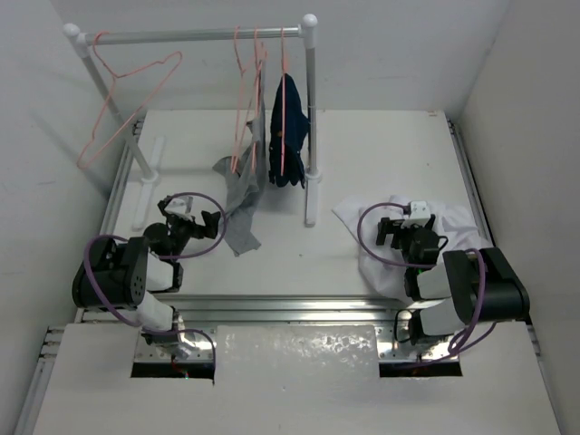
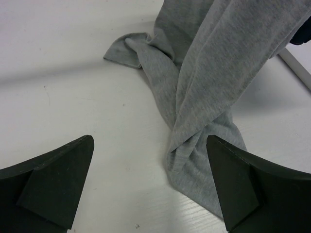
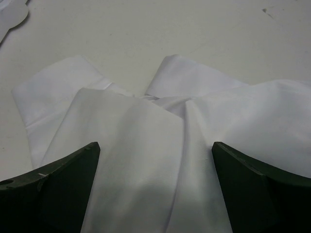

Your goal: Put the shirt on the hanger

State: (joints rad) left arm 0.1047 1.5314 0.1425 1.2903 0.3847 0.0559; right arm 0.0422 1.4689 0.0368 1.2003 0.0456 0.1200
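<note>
At the bench's (image 1: pixel 372 154) near right, the shirt (image 1: pixel 365 265) lies crumpled beneath the released right tool (image 3: pixel 155 144). The left tool (image 2: pixel 149 138) is likewise released. The hanger (image 1: pixel 132 111) hangs bare, so every step remains.

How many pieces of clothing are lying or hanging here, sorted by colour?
White: 1, a large white thin-cloth shirt, lying crumpled.
Grey: 1, a grey soft-knit garment, hanging from the white tube rail with its end trailing on the surface below.
Navy-blue: 1, a dark navy-blue garment, hanging from the same rail.
Total: 3
</note>
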